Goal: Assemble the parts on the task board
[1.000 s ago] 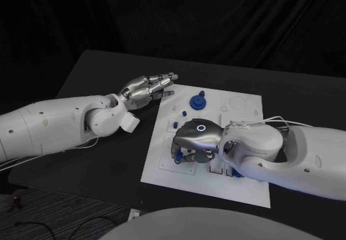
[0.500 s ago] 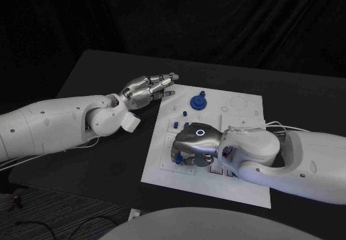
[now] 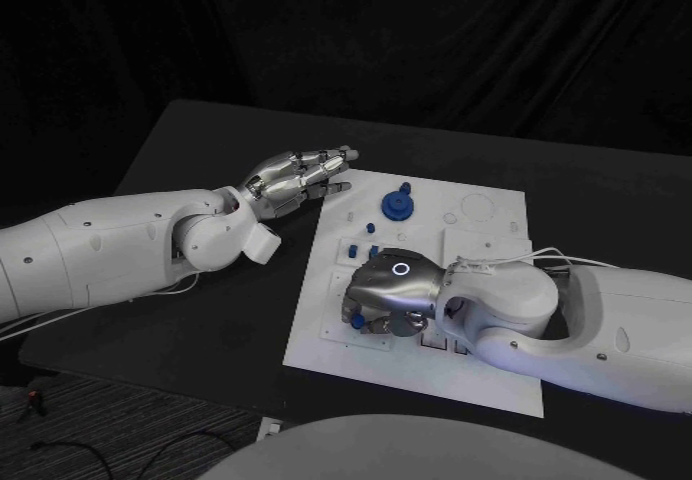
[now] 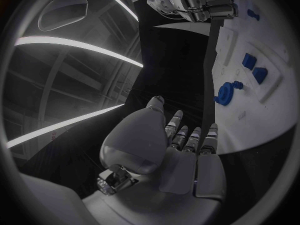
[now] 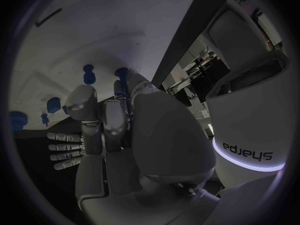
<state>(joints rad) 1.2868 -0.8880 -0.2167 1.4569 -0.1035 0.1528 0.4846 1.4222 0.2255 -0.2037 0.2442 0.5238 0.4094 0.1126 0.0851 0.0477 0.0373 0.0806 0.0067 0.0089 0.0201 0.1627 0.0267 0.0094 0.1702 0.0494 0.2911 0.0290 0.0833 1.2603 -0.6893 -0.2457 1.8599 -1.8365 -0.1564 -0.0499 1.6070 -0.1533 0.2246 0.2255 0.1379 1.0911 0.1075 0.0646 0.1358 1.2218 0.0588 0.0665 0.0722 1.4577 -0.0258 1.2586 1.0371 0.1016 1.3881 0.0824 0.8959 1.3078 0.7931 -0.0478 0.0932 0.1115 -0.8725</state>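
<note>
— How far along was it?
— Partway, I'd judge. On the board (image 3: 498, 215) the gear (image 3: 398, 203) sat at its far end, small parts (image 3: 362, 246) mid-board.
— And the hands?
— The right hand (image 3: 387, 295) lay low over the board's near end, fingers curled round a blue part (image 3: 355, 320). The left hand (image 3: 296, 175) hovered at the board's far corner, fingers straight, holding nothing.

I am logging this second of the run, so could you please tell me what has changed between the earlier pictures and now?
The right hand has slid along the task board toward the robot, staying low over the small blue part at its fingers; whether it grips that part cannot be told. The left hand has stayed at the board's far left corner, fingers extended, holding nothing. The blue gear has not moved.
</note>
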